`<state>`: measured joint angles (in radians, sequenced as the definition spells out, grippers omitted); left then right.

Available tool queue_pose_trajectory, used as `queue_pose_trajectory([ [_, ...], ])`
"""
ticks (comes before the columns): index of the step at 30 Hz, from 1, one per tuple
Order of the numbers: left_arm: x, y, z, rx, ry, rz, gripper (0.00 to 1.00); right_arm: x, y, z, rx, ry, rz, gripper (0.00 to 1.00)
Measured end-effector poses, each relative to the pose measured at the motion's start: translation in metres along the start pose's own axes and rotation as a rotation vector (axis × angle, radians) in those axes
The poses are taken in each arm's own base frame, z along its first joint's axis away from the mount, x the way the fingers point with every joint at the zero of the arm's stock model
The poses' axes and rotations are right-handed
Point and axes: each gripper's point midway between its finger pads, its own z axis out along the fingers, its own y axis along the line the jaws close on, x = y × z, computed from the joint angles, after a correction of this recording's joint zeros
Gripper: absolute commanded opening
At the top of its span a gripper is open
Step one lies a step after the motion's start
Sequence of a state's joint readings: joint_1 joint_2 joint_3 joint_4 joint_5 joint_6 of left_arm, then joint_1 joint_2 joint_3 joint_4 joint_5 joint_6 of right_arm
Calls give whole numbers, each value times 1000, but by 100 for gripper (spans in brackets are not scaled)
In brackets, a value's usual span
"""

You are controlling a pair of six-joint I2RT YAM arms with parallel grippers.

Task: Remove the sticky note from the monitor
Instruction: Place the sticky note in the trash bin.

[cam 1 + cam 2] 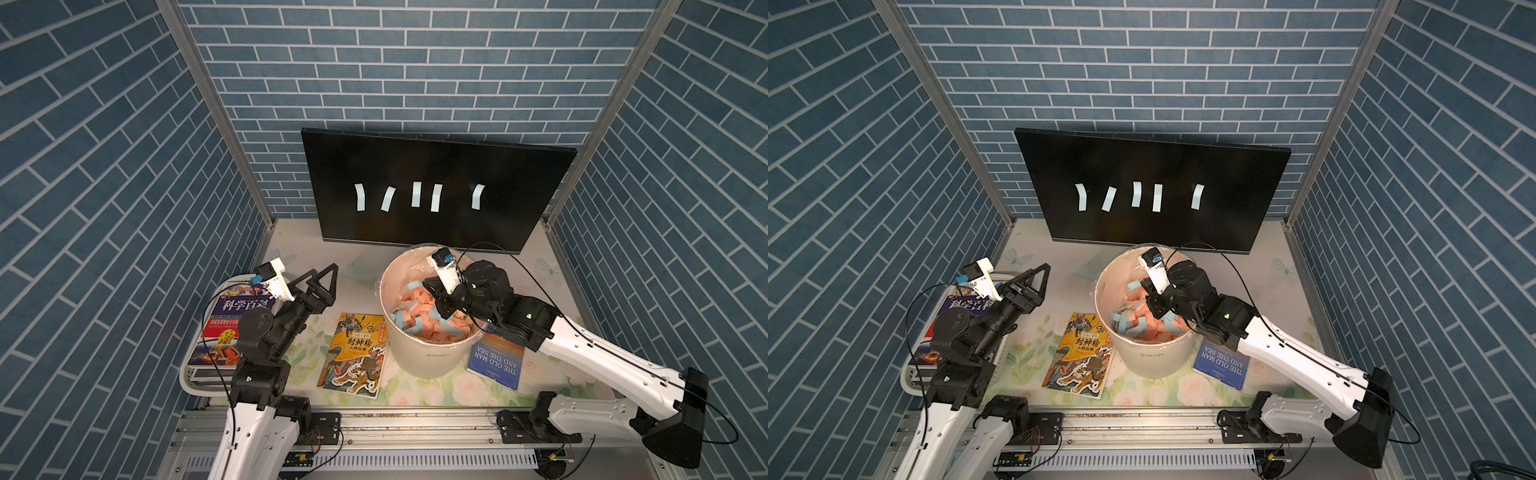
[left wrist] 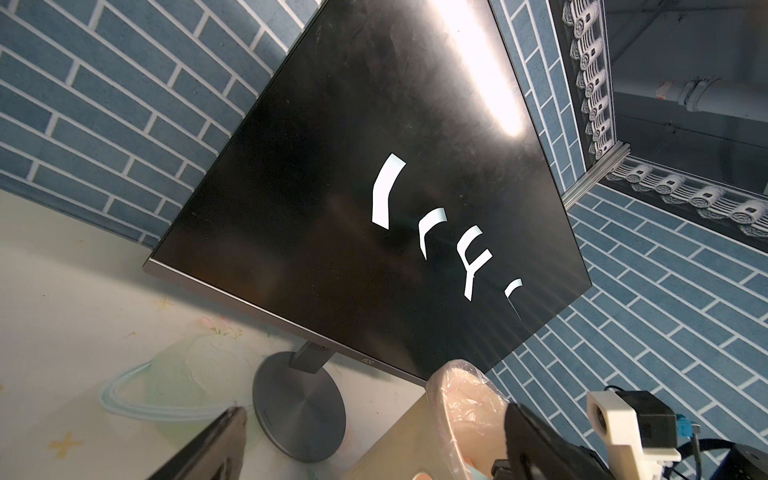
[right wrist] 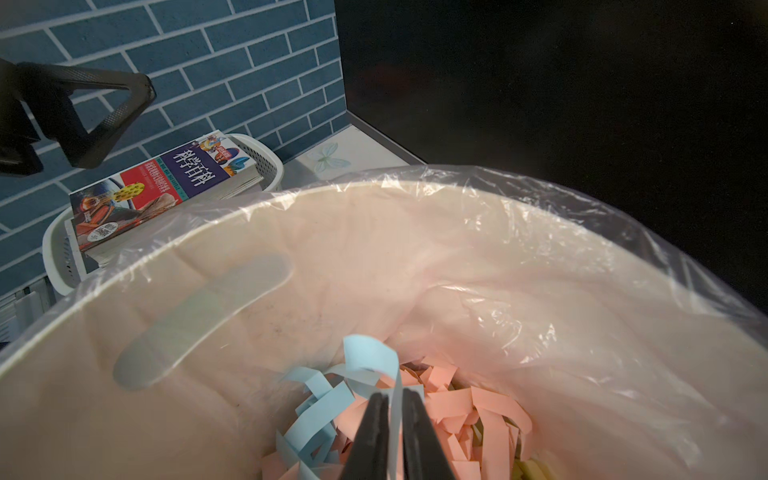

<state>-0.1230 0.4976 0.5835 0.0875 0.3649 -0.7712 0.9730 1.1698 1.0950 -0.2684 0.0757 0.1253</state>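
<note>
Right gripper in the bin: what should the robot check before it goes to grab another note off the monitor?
1. Right gripper is down inside the bin: ok.
2. Blue note sits between its jaws, above the pile of dropped strips: ok.
3. Blue note has been let go: cannot tell. The jaws are only barely apart around it.
4. Left gripper is open and away from the bin: ok.
5. Monitor is free of notes: not ok. Five notes are stuck on it.
</note>
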Motion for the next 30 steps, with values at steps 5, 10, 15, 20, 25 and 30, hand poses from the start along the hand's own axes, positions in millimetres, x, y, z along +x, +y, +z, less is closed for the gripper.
queue_pose_trajectory([
  [5,1,1,0,-1,2,-1,100,-5,-1,-2,12,-11,-5,24],
  [10,1,1,0,-3,3,-1,100,-6,-1,-3,15,-15,-5,29],
  [15,3,2,0,-2,7,-2,100,-13,-1,-9,14,-37,-4,34],
  [20,3,2,0,-2,7,-2,100,-29,-1,-21,14,-87,2,40],
  [25,2,1,0,0,6,-1,100,-44,-4,-31,28,-135,10,47],
  [30,3,1,-1,3,7,-1,100,-59,-9,-39,61,-176,18,54],
])
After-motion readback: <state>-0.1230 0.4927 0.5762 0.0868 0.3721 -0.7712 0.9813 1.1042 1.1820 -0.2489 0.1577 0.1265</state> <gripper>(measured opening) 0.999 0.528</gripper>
